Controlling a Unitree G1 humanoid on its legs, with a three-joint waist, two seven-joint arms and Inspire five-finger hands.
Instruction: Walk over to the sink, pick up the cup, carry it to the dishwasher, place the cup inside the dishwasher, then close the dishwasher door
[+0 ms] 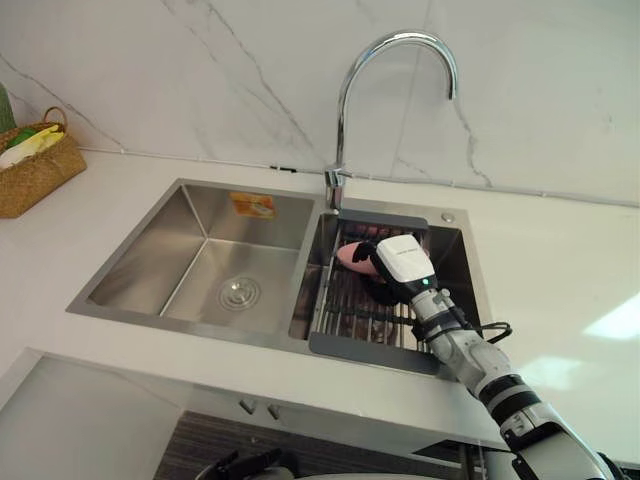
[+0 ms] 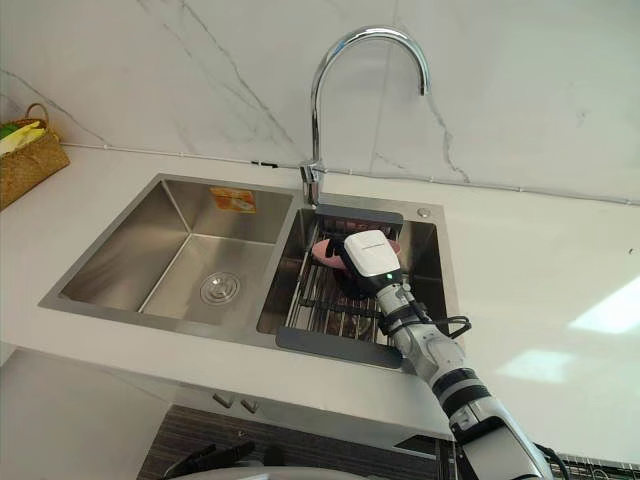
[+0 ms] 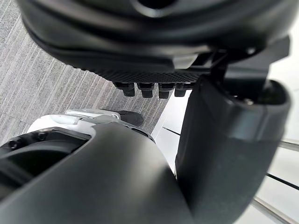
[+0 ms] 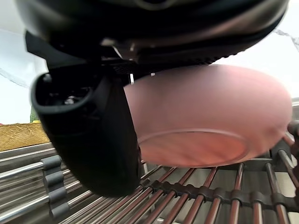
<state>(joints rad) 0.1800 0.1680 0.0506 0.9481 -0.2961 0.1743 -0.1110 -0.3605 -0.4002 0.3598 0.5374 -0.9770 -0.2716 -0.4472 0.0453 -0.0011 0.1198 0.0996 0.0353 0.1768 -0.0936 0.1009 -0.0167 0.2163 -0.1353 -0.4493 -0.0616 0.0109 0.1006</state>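
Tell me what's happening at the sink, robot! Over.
Right robot hand closing on cup, over sink rack. Left robot hand open, idle. Faucet stands behind cup.

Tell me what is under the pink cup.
Bars of the drying rack lie under the pink cup. The robot hand covers one side, so what lies beneath there is hidden.

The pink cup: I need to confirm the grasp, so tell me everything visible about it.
The pink cup is smooth, matte-looking and rounded, with a ringed base facing the wrist camera. It is tipped over the ribbed rack in the right basin of the sink, below the faucet. The right hand covers it, thumb against its side.
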